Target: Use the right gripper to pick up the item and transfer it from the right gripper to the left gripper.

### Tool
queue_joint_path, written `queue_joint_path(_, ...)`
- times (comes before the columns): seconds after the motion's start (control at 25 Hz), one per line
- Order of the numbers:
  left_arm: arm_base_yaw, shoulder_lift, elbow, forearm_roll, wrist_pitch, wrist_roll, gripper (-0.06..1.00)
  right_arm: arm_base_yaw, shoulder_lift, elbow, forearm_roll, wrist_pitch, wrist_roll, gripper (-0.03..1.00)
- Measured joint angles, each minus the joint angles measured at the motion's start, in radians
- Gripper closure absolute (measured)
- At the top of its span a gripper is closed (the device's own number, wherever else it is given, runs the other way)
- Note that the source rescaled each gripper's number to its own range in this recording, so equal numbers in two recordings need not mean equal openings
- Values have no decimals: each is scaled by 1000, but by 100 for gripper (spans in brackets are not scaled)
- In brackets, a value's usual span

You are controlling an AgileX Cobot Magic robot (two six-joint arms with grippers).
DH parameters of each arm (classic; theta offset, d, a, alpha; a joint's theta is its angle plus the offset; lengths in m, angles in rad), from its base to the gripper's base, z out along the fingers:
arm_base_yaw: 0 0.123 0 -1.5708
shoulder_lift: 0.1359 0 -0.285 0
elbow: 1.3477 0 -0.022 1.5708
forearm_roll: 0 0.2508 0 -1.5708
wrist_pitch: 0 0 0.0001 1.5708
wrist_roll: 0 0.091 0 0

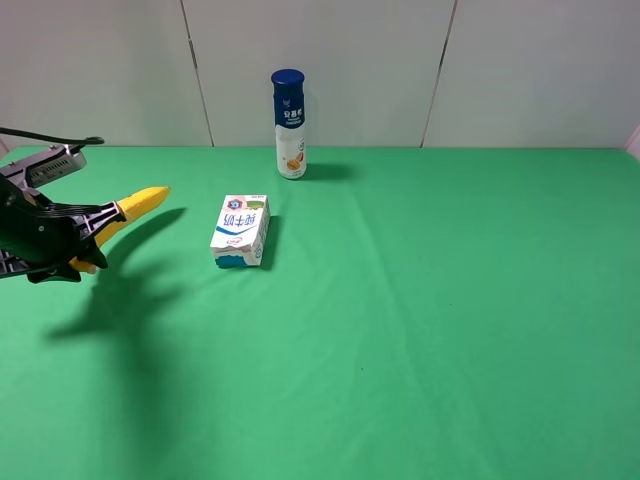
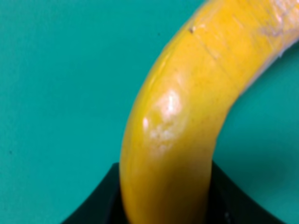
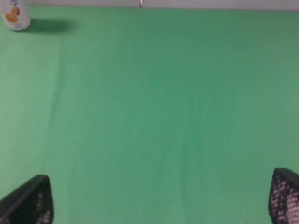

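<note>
The yellow banana (image 1: 137, 204) is held above the green table at the far left, tilted, with one end pointing toward the milk carton. My left gripper (image 1: 93, 238) is shut on its lower part. The left wrist view shows the banana (image 2: 177, 116) close up between the black fingers (image 2: 100, 203). My right gripper (image 3: 156, 205) is open and empty over bare green cloth, with only its two fingertips (image 3: 29, 203) showing, far apart. The right arm is out of the exterior high view.
A white-blue milk carton (image 1: 241, 230) lies on the table just right of the banana. A tall blue-capped bottle (image 1: 289, 125) stands at the back; its base also shows in the right wrist view (image 3: 14, 15). The table (image 1: 450, 320) is covered in green cloth.
</note>
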Motion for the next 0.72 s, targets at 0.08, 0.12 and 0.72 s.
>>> queue_joint_path(0.08, 0, 0, 0, 0, 0, 0, 94, 0, 0, 0, 0, 0, 0, -3)
queue_joint_path(0.12, 0, 0, 0, 0, 0, 0, 94, 0, 0, 0, 0, 0, 0, -3)
queue_joint_path(0.72, 0, 2, 0, 0, -32, 0, -5, 0, 0, 0, 0, 0, 0, -3)
